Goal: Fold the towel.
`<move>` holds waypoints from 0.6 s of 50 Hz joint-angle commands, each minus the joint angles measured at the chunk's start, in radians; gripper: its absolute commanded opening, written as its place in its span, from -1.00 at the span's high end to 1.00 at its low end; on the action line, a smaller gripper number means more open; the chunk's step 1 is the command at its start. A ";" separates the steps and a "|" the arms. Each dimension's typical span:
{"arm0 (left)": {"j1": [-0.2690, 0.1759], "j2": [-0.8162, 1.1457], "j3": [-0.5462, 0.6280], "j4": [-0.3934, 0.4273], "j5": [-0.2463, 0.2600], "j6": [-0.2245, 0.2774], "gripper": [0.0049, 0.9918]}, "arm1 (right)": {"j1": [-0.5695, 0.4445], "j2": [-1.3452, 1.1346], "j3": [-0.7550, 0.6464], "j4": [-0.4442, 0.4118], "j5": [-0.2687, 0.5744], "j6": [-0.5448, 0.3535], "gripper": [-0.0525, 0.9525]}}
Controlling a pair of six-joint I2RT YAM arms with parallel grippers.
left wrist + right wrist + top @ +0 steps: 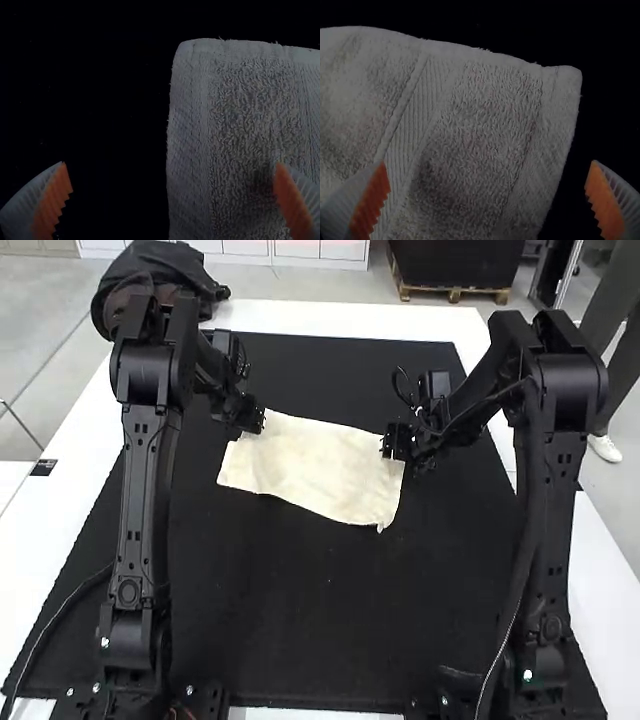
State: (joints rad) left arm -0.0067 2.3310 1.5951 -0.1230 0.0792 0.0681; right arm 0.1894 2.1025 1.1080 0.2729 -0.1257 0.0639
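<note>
– in the middle of the black mat [300,620], what have we got?

– the towel [320,465]. it lies spread out, longer from side to side, a bit skewed, with its right near corner pointing toward the arms' bases. can't tell whether it's in layers.

– and the mat?

– on the white tabletop [310,318].

– where's the left gripper [260,421]?

– at the towel's left end, by the far corner. its fingers are wide apart: in the left wrist view one is over the cloth, the other out past the edge, over the mat.

– holding anything?

– no, nothing between them is pinched; the towel's edge just runs through the gap.

– same with the right gripper [388,444]?

– much the same, at the right end near the far corner. fingers well apart, one over the towel, one beyond its edge.

– anything on the cloth there?

– a ribbed band [412,110] crosses it, a little in from the end.
</note>
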 commanded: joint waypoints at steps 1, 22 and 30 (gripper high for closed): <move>0.001 0.010 0.034 0.006 0.008 0.012 -0.88 | 0.027 0.016 0.024 0.002 0.044 -0.047 -0.88; -0.007 0.070 0.019 0.112 -0.007 0.036 0.95 | 0.028 0.025 -0.022 0.005 0.001 -0.053 0.94; -0.003 0.060 0.032 0.131 0.007 0.036 0.95 | 0.025 0.004 -0.028 0.017 0.000 -0.042 0.94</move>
State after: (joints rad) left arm -0.0185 2.3722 1.5948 -0.0010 0.0937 0.0937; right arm 0.2119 2.1128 1.1000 0.2932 -0.1047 0.0120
